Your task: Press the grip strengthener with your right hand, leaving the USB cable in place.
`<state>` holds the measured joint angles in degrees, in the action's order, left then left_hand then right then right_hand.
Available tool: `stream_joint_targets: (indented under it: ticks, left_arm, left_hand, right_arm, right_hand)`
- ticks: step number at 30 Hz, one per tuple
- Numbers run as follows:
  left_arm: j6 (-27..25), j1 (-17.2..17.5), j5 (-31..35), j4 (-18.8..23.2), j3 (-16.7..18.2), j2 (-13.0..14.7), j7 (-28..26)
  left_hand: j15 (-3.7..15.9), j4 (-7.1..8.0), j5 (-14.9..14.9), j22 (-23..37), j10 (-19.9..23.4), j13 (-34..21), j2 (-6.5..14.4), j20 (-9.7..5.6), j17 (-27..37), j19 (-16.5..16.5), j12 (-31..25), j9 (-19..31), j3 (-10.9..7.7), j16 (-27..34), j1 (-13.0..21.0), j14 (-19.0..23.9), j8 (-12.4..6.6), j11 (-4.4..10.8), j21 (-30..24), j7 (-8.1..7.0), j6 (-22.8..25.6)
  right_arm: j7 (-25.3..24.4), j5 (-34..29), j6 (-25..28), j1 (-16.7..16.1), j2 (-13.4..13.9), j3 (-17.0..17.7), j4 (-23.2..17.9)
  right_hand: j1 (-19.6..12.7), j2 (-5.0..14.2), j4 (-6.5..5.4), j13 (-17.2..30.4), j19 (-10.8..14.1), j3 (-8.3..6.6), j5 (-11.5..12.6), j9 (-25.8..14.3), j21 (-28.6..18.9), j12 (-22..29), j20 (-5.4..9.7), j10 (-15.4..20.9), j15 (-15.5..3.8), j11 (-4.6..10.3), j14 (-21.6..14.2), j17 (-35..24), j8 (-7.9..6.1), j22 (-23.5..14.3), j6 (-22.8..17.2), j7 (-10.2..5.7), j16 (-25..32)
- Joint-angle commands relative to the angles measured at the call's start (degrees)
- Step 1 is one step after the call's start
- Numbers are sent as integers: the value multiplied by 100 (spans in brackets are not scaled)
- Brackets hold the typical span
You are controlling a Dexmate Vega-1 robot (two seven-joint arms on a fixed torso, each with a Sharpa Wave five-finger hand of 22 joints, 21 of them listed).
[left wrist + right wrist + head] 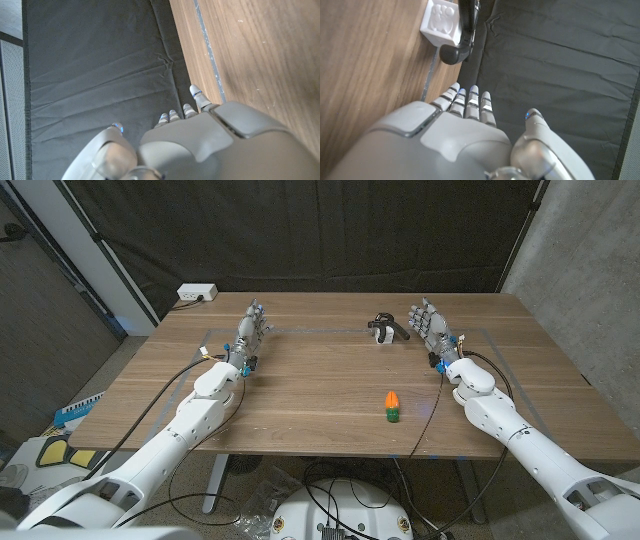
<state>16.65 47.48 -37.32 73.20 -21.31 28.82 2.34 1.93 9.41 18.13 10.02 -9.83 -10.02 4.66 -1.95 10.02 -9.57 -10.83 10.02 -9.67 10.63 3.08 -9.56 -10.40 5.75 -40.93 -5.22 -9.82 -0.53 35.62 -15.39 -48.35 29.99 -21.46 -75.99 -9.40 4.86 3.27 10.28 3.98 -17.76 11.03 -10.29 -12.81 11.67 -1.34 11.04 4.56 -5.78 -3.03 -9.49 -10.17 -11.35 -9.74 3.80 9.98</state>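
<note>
The grip strengthener (384,328), with black handles and a white part, lies at the far middle of the wooden table (320,410); the right wrist view shows its black handle (466,27) just beyond my fingertips (469,100). My right hand (430,326) stands open a little to its right, fingers stretched out, apart from it. My left hand (250,330) stands open at the far left, holding nothing; it also appears in the left wrist view (200,145). A small orange and green object (392,407) lies nearer the front, right of centre.
A white power strip (197,293) sits at the far left corner. Thin blue tape lines (207,55) mark a rectangle on the table. A black curtain (330,230) hangs behind the far edge. Bare wood spans the space between my hands.
</note>
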Motion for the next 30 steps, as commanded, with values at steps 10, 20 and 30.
stream_joint_targets:
  ticks: [10,20,30]
  left_arm:
    - [95,-138,-52,-314,-33,-110,168]
    - [122,-145,-72,-377,-30,-143,190]
    - [126,-110,-89,-354,-12,-124,192]
  left_hand:
    - [367,14,33,28,-1627,-13,368,-536,22,-2131,-36,19,-16,16,-9,-1783,-24,7,-4,-29,-1530]
    - [346,10,47,29,-1609,-13,364,-519,21,-2104,-42,20,-13,19,-7,-1770,-29,-9,10,-21,-1515]
    - [345,7,59,29,-1591,-14,362,-512,21,-2088,-49,20,-11,22,-3,-1758,-33,-22,25,-7,-1503]
  right_arm:
    - [-1313,-984,1182,-174,536,-181,-1177]
    - [-1647,-1364,1785,-146,721,-270,-1622]
    - [-1964,-1938,2576,-52,929,-472,-2140]
  right_hand:
    - [-189,-28,119,28,53,-65,1,-9,-22,25,-213,18,155,-23,-11,-33,-48,-10,1,-35,30]
    - [-315,9,199,29,103,-119,-11,-11,-36,25,-218,9,164,-18,-92,-34,-43,-8,69,-42,55]
    - [-420,-6,280,31,138,-145,-31,-13,-45,28,-287,7,199,-17,-148,-36,-34,-7,153,-10,64]
